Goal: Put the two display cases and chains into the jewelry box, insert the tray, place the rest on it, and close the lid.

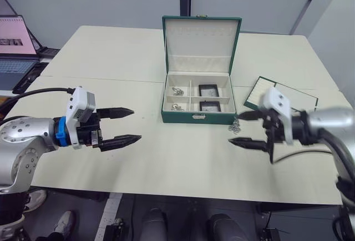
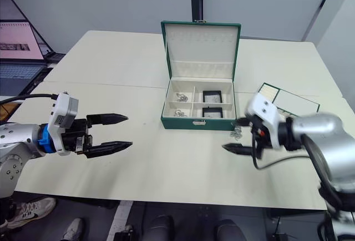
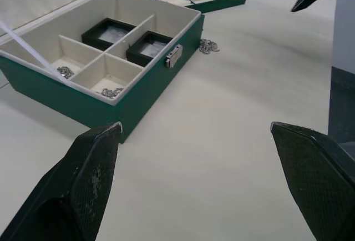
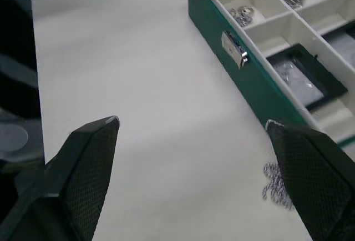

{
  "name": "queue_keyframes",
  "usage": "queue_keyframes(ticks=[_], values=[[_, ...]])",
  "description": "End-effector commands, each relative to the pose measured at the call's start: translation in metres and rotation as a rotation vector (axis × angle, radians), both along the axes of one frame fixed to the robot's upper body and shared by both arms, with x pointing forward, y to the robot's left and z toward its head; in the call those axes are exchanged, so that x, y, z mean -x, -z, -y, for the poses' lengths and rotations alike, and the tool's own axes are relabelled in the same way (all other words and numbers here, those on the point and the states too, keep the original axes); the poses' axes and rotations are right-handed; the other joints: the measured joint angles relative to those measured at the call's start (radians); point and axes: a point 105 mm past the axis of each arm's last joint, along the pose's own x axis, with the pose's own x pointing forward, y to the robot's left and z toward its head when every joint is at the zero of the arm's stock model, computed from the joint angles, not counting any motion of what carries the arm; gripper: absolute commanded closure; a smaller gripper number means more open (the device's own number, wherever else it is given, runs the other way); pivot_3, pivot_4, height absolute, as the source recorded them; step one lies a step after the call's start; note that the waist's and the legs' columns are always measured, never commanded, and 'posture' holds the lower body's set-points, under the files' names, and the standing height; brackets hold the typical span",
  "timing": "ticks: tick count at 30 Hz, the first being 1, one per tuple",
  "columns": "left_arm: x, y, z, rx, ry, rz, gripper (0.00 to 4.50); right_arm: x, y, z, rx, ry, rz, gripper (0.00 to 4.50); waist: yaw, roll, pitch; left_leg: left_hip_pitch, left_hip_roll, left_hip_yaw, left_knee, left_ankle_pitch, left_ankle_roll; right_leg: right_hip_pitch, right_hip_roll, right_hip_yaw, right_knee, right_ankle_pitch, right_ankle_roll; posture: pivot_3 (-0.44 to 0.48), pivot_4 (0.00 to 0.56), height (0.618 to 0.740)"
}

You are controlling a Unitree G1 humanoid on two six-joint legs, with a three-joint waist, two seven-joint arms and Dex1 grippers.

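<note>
Nearest, the left gripper (image 1: pixel 129 124) and right gripper (image 1: pixel 238 129) hover with jaws apart, empty. Between them the jewelry box (image 1: pixel 198 117) stands open, holding two display cases (image 1: pixel 209 90) and chains (image 1: pixel 177 91); another chain (image 1: pixel 235 125) lies just outside, tray (image 1: pixel 260 88) beyond.

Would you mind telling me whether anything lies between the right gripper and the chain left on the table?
Nothing visible does: the loose chain lies on bare table by the jewelry box, just ahead of the open right gripper.
</note>
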Motion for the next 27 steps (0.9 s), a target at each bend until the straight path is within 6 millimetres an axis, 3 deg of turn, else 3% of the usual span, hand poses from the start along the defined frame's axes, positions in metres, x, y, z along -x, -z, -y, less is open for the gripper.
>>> queue_keyframes(ticks=[1, 3, 9, 16, 21, 27], values=[[0.005, -0.003, -0.011, 0.012, -0.035, 0.010, 0.01, 0.026, -0.002, 0.003, -0.046, 0.048, 0.053, 0.00, 0.000, 0.000, 0.000, 0.000, 0.000, 0.000, 0.000, 0.000, 0.000, 0.000, 0.000, 0.000, 0.000, 0.000, 0.000, 0.000, 0.150, 0.737], [0.000, 0.002, -0.021, -0.037, -0.120, 0.105, 0.01, 0.039, 0.006, 0.008, -0.090, 0.083, 0.030, 0.00, 0.000, 0.000, 0.000, 0.000, 0.000, 0.000, 0.000, 0.000, 0.000, 0.001, 0.000, 0.000, -0.001, 0.000, 0.000, 0.000, 0.150, 0.737], [0.013, 0.013, -0.035, 0.052, -0.082, -0.015, 0.01, 0.076, 0.025, 0.023, -0.187, 0.151, -0.045, 0.00, 0.003, -0.001, -0.001, 0.000, -0.001, 0.000, 0.000, 0.000, 0.000, 0.001, 0.000, -0.001, -0.003, 0.000, 0.000, 0.000, 0.150, 0.737], [0.019, 0.012, -0.040, 0.042, -0.065, -0.029, 0.01, 0.085, 0.031, 0.032, -0.220, 0.186, -0.075, 0.00, -0.001, -0.002, -0.001, 0.001, 0.000, 0.000, 0.000, 0.000, 0.000, 0.002, 0.000, 0.000, -0.002, 0.000, 0.000, 0.000, 0.150, 0.737], [0.016, 0.006, -0.030, 0.060, -0.035, -0.016, 0.01, 0.079, 0.031, 0.037, -0.215, 0.192, -0.083, 0.00, 0.001, -0.003, -0.002, 0.001, -0.001, 0.000, 0.000, 0.000, 0.000, 0.002, 0.000, 0.000, -0.002, 0.000, 0.000, 0.000, 0.150, 0.737], [0.011, -0.015, 0.025, 0.107, 0.121, 0.087, 0.01, 0.067, 0.029, 0.035, -0.231, 0.222, -0.082, 0.00, 0.003, -0.004, -0.002, 0.001, -0.001, 0.000, 0.000, 0.000, 0.000, 0.002, 0.000, 0.000, -0.002, 0.000, 0.000, 0.000, 0.150, 0.737]])
